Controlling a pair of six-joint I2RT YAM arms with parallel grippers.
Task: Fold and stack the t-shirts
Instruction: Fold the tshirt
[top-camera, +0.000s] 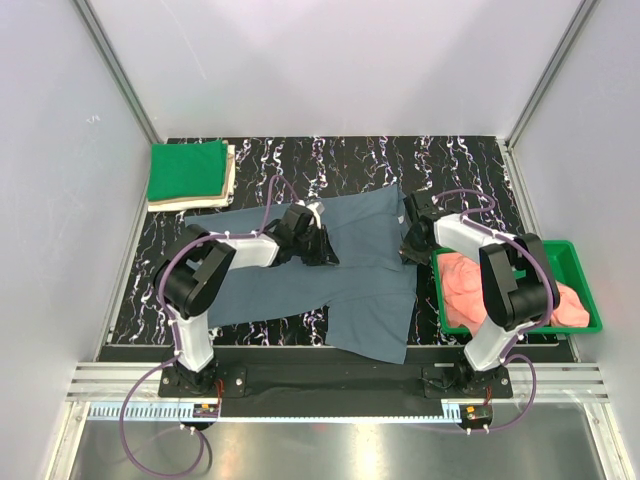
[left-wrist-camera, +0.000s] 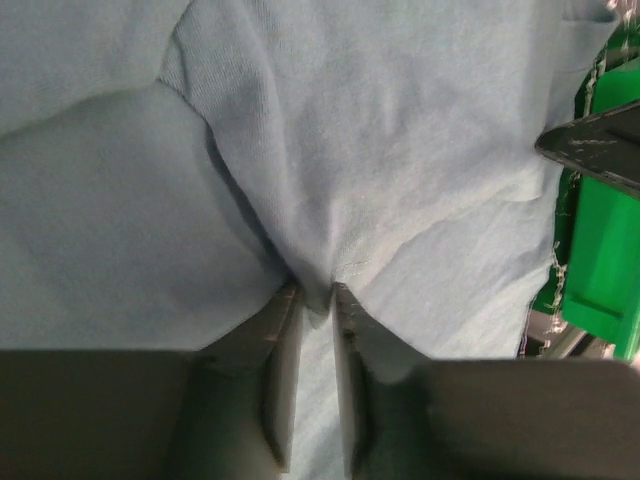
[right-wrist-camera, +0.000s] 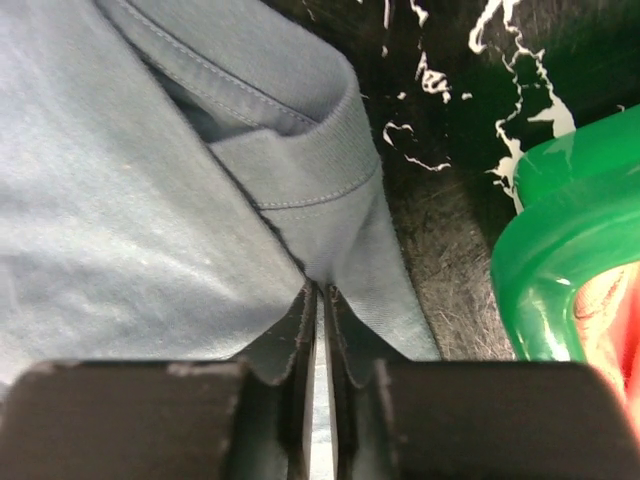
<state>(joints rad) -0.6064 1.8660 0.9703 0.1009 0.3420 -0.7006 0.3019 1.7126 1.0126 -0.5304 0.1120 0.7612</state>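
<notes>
Black marbled tabletop (top-camera: 450, 160) between pale walls (top-camera: 330, 60) bears blue-grey t-shirt (top-camera: 370, 270).

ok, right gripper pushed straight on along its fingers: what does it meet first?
The blue-grey t-shirt: the right gripper pinches its folded edge between its jaws. Just behind that cloth is probably the black marbled table, though depth is hard to judge.

**Black marbled table, three loads**

The table (top-camera: 450, 160) is black with white veining. A blue-grey shirt (top-camera: 360, 290) lies spread across the middle of the frame, its lower corner reaching the near edge. At upper left, a folded green shirt (top-camera: 187, 170) sits on a beige shirt (top-camera: 190, 205). A green tray (top-camera: 588, 285) stands at the right.
</notes>
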